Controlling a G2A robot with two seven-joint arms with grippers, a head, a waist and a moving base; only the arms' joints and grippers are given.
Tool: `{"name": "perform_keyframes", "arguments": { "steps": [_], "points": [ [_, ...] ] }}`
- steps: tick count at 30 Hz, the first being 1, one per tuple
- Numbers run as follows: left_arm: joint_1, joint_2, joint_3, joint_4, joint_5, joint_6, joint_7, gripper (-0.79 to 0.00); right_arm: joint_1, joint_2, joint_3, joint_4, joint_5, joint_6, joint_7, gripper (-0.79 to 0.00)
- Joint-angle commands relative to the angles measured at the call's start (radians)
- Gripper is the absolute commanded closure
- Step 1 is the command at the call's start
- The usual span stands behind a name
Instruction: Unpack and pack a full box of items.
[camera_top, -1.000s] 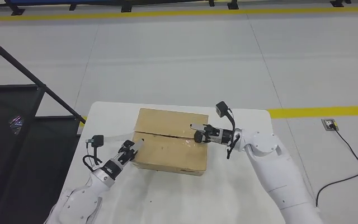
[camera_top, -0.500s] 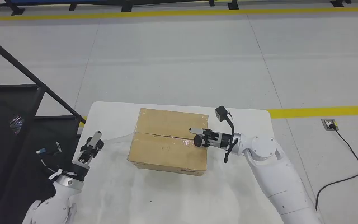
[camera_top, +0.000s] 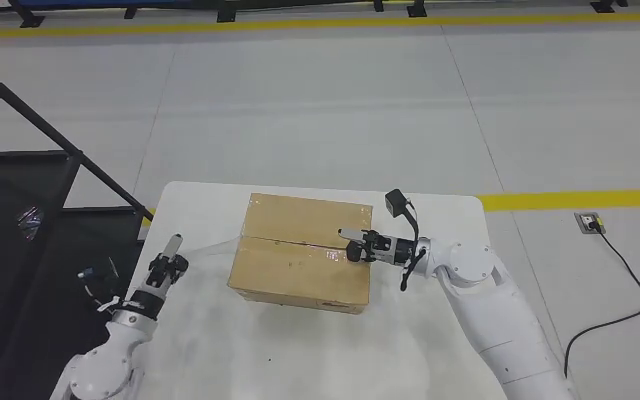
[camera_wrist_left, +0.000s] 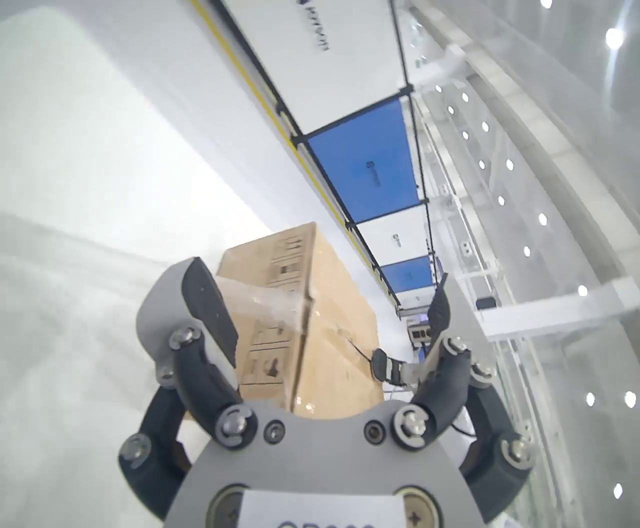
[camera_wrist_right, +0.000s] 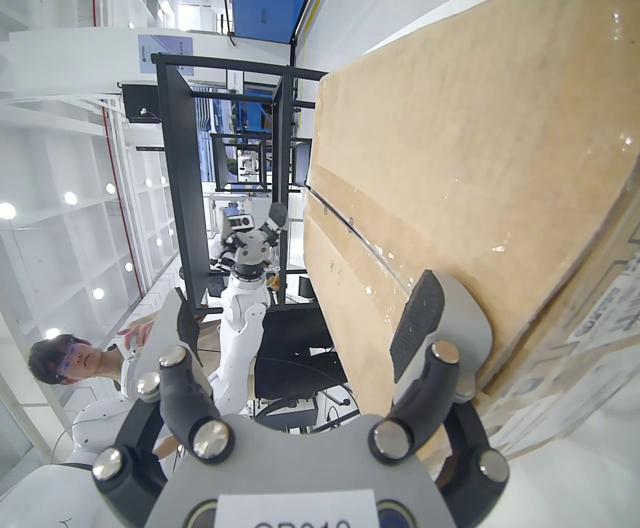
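**Top view:** A sealed-looking cardboard box (camera_top: 300, 255) sits at the middle of the white worktop (camera_top: 420, 340), its two top flaps shut along a centre seam (camera_top: 295, 241). By this showing the job has barely begun: the box is not yet opened, so the unpacking and the repacking are both still to do. The right tool (camera_top: 350, 242) lies over the box's top at the seam end, jaws apart. The left tool (camera_top: 172, 252) stands well off the box's other end, above the worktop's edge. Pale grey floor runs all round, crossed by yellow lines (camera_top: 300, 20). A black frame (camera_top: 50, 140) stands to one side, and a floor socket (camera_top: 590, 222) with its cable to the other.

**Left wrist view:** The left tool (camera_wrist_left: 325, 310) is spread wide and grips nothing. Beyond it the cardboard box (camera_wrist_left: 340, 350) rests on the worktop (camera_wrist_left: 75, 300), which appears to be draped in white cloth. A strip of clear tape (camera_wrist_left: 272, 300) lifts off the near end of the box. The right tool (camera_wrist_left: 385, 365) shows small on the box's top. Behind are white and blue wall panels (camera_wrist_left: 365, 175) and rows of ceiling lights.

**Right wrist view:** The right tool (camera_wrist_right: 305, 295) is also spread, with one pad (camera_wrist_right: 417, 325) lying against the box's top beside the seam (camera_wrist_right: 350, 230) and nothing held. Shreds of tape cling along the seam, which suggests the seal is cut or peeled, with the flaps next to be lifted. A black metal frame (camera_wrist_right: 170, 150) and a white ceiling with round lights fill the background.
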Motion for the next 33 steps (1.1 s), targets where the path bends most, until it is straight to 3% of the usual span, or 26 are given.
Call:
{"name": "perform_keyframes", "arguments": {
  "steps": [1, 9, 23, 27, 33],
  "points": [
    [-0.049, -0.010, 0.050, 0.093, -0.068, 0.048, -0.006, -0.785, 0.000, 0.000, 0.000, 0.000, 0.000, 0.000, 0.000, -0.785],
    [-0.192, -0.038, 0.132, 0.349, -0.258, 0.049, -0.101, -0.785, 0.000, 0.000, 0.000, 0.000, 0.000, 0.000, 0.000, -0.785],
    [-0.419, -0.084, 0.218, 0.626, -0.419, -0.009, -0.159, -0.785, 0.000, 0.000, 0.000, 0.000, 0.000, 0.000, 0.000, -0.785],
    [-0.452, -0.092, 0.225, 0.655, -0.404, -0.092, -0.142, -0.785, 0.000, 0.000, 0.000, 0.000, 0.000, 0.000, 0.000, -0.785],
    [-0.423, -0.089, 0.188, 0.590, -0.405, -0.183, -0.131, -0.785, 0.000, 0.000, 0.000, 0.000, 0.000, 0.000, 0.000, -0.785]
  ]
}}
